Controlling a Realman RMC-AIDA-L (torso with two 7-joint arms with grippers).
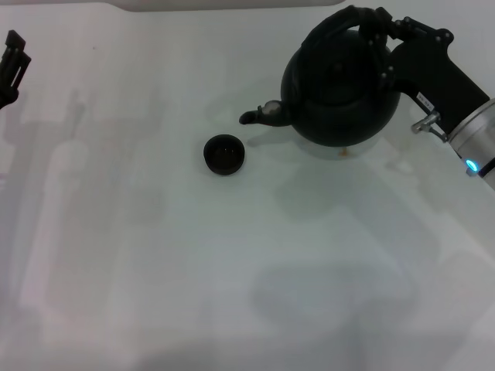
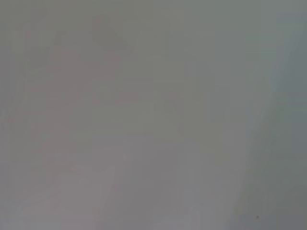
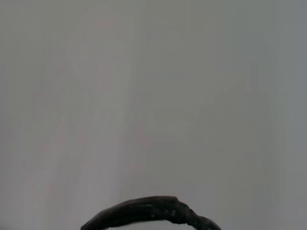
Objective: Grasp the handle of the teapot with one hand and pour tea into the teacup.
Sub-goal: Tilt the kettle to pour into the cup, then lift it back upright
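- We see the teapot (image 1: 340,89) at the far right part of the white bench (image 1: 232,270), with its short spout pointing toward the robot's left.
- The teacup (image 1: 224,154) stands on the bench near the spout tip, a little to the left of it and closer to the robot, not touching.
- The handle (image 1: 340,27) arches over the teapot top; in the right wrist view we see only a piece of this arch (image 3: 153,213).
- The right end effector (image 1: 380,37) comes from the right side, and its fingers are closed around the handle's right part.
- The left end effector (image 1: 11,66) is at the far left edge, well apart; we cannot tell its opening.
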